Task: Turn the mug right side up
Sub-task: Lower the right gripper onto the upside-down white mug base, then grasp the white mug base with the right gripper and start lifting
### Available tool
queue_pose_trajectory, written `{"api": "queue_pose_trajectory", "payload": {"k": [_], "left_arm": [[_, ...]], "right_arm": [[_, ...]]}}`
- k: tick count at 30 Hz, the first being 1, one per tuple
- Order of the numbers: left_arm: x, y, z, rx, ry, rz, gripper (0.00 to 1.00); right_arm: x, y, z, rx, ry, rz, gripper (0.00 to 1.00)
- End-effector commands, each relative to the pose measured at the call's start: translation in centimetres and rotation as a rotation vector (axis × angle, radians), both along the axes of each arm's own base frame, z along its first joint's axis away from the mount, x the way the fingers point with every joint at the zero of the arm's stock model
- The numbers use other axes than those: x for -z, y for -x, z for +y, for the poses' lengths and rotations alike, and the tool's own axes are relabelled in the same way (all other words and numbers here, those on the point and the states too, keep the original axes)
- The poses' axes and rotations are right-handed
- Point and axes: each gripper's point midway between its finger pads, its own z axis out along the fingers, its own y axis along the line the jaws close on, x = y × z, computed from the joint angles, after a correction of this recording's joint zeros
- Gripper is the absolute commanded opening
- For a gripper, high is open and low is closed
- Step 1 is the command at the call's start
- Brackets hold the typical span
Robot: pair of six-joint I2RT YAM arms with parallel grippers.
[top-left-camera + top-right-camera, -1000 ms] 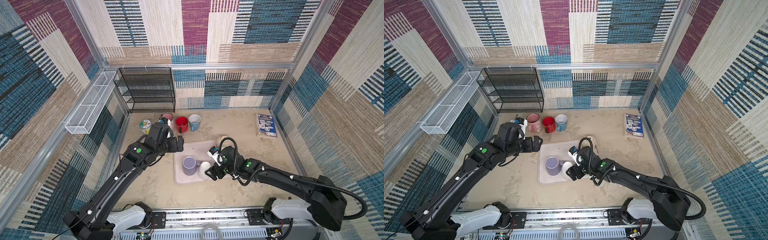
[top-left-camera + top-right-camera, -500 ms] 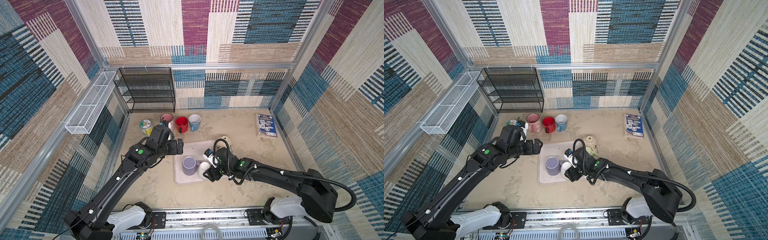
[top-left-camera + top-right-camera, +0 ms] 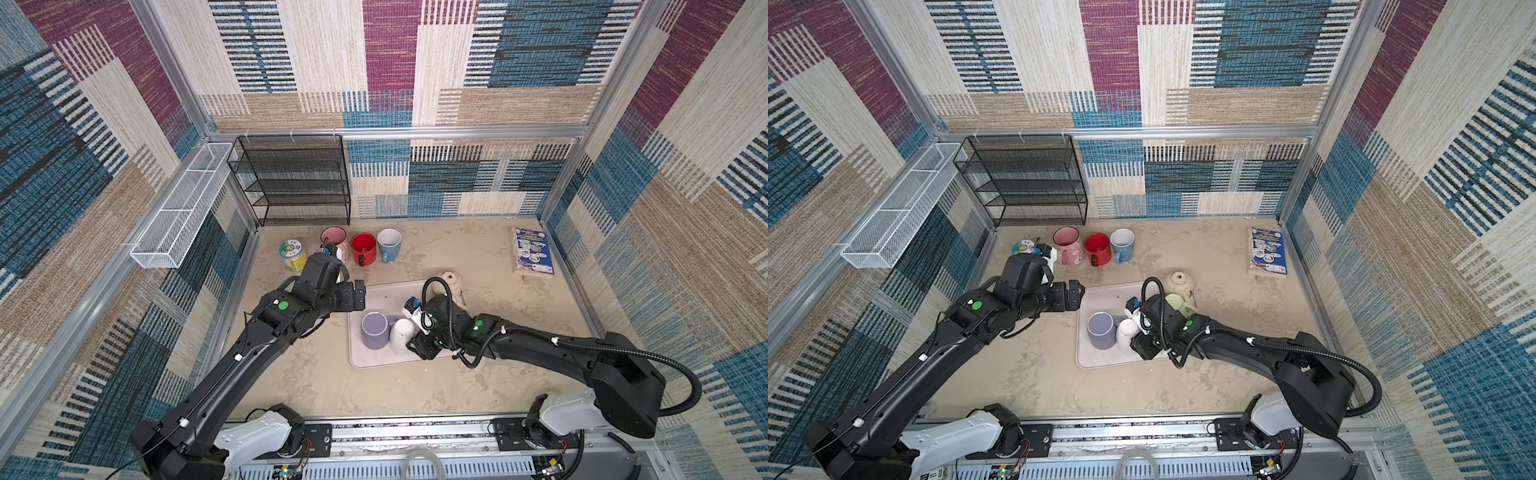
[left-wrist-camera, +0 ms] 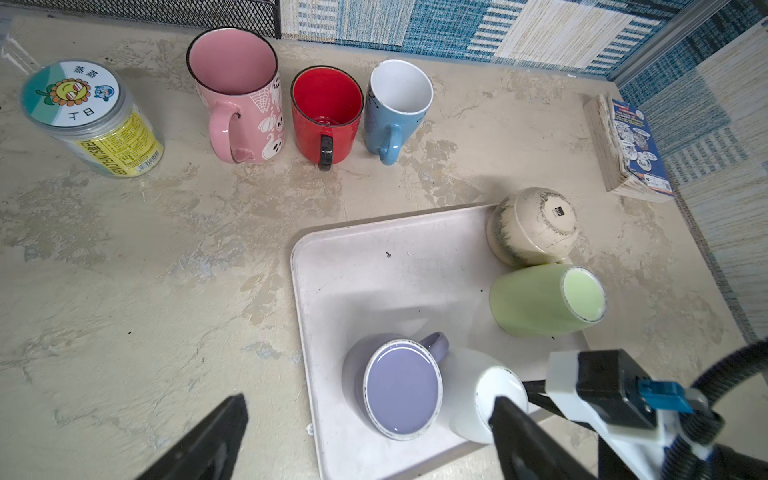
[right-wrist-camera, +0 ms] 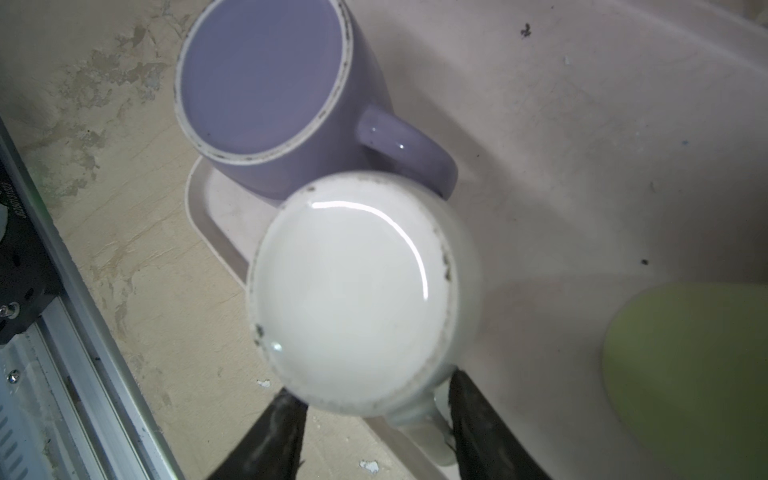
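The worktop (image 3: 478, 257) carried a pale tray (image 3: 386, 295). On it the white mug (image 5: 353, 291) stood mouth-down, just beside a purple mug (image 5: 266, 83). The right end effector (image 5: 374, 411) straddled its handle, jaws not yet clenched, evidently to flip it. The left end effector (image 4: 368, 405) hung released nearby.

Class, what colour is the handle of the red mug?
The handle is black, clearest in the left wrist view.

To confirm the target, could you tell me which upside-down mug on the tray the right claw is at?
The white mug: its handle sits between the fingers of the right claw. The purple mug and the green mug lie outside them.
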Motion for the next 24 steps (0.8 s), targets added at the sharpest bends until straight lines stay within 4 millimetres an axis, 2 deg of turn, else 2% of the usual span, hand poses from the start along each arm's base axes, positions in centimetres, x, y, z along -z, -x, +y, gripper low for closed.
{"api": "queue_pose_trajectory", "payload": {"k": [1,6,11,18,20,24], "left_arm": [[-0.3,-0.24,0.03,0.012,-0.011,-0.025,0.97],[-0.12,-0.27,0.09,0.01,-0.018,-0.022,0.97],[0.17,-0.35,0.04,0.011,-0.02,-0.015,0.97],[0.06,-0.37,-0.15,0.018,-0.015,-0.015,0.97],[0.03,-0.34,-0.18,0.018,-0.013,-0.015,0.96],[-0.13,-0.22,-0.27,0.022,-0.003,-0.015,0.96]], "right_arm": [[-0.34,-0.62,0.31,0.009,-0.001,-0.023,0.51],[-0.07,-0.71,0.42,0.007,0.009,-0.017,0.4],[-0.14,-0.65,0.49,0.003,0.005,-0.014,0.34],[0.26,-0.7,0.44,0.004,0.031,0.001,0.16],[0.21,-0.72,0.43,0.007,0.036,0.006,0.17],[0.13,-0.8,0.13,0.022,0.056,0.013,0.3]]}}
